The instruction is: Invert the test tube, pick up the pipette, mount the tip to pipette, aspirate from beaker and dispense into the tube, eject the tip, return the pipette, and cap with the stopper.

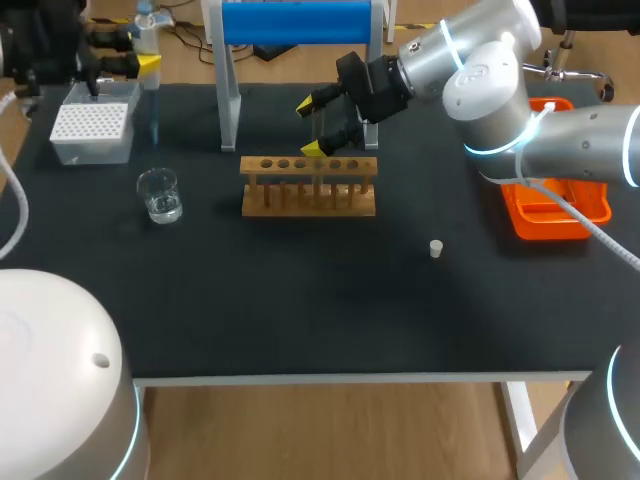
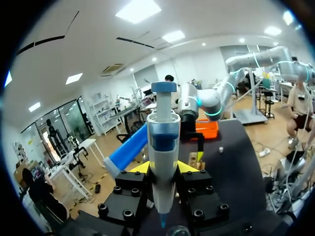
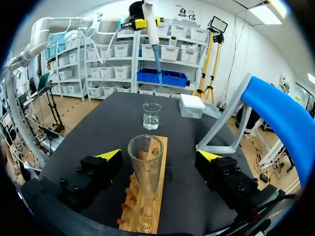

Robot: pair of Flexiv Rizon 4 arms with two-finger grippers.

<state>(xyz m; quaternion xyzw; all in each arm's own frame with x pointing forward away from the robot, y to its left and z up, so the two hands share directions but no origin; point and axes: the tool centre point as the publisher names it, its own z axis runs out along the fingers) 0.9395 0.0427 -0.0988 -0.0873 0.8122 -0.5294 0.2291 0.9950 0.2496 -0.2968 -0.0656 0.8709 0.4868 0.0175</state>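
**Tube upright in the rack, pipette held over the far left**

The test tube stands upright with its open mouth up, seated partway along the wooden rack at the middle of the surface. My right jaws sit around it, released. In the right wrist view the yellow tips stand wide on either side of the glass and neither touches it. The right arm comes in from the far right and reaches left over the rack.

My left jaws are clenched on the pipette, one finger against each side of its body. It hangs upright over the far left of the surface. A thin blue tip is on its lower end, pointing down, just right of the white tip box.

The glass beaker holds a little clear liquid. It stands nearer to me than the tip box and to the left of the rack.

The small white stopper lies on the surface, right of the rack and nearer to me, well apart from it.

The blue-topped stand with white legs rises at the far edge behind the rack. An orange tray sits at the right edge, partly under my right arm.
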